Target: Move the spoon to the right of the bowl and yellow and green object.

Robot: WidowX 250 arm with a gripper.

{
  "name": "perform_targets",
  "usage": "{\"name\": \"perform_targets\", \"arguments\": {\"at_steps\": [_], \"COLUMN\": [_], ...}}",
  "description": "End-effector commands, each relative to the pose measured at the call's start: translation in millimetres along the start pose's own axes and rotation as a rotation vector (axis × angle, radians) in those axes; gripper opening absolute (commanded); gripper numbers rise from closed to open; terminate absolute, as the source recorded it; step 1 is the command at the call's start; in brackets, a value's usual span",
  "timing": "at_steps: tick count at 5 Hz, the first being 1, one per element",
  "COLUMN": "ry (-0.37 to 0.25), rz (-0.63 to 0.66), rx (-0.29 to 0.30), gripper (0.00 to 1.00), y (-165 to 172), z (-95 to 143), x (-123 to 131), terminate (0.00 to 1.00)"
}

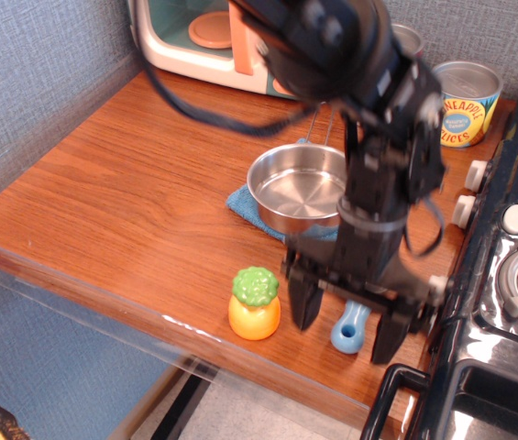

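Two black fingers of the claw [346, 323] stand spread wide apart, pointing down at the tabletop [139, 192], and nothing is held between them. The spoon [350, 328] lies on the wood in the gap between those fingers, its light-blue handle showing near the front edge; its scoop end runs up under the claw body and cannot be made out. Neither finger clearly touches the handle, though the picture is blurred around the arm.

Just left of the left finger stands the pineapple [255, 303], upright, yellow body with green top, close to the front edge. Behind it and behind the claw sits the bowl [297, 190], shiny and empty, resting on a blue cloth [243, 203]; the arm hides the bowl's right rim. So the spoon sits to the right of the pineapple and in front of the bowl's right side.

At the back stand a toy microwave [205, 37] and a pineapple can [465, 104]. A black stove [506, 275] fills the right side, next to the tabletop.
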State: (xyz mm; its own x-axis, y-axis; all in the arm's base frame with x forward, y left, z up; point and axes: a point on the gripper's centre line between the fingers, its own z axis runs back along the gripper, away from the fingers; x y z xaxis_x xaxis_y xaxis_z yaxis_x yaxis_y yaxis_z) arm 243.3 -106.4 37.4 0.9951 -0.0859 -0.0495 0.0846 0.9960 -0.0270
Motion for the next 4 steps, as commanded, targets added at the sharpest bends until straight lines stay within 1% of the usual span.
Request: {"name": "perform_targets", "arguments": {"at_steps": [1,2,3,4], "ry": [-0.187,-0.208,-0.188,-0.182], "rz": [-0.021,-0.018,0.005,-0.042], "rx": [-0.086,-0.085,-0.086,-0.011], "gripper": [1.00,1.00,1.00,1.00], "y": [13.7,24.4,37.0,43.5], "z": [75.3,86.9,82.0,81.8], "x": [-18.0,-22.0,-22.6,-22.5], "terminate": [0.00,0.00,0.00,0.00]}}
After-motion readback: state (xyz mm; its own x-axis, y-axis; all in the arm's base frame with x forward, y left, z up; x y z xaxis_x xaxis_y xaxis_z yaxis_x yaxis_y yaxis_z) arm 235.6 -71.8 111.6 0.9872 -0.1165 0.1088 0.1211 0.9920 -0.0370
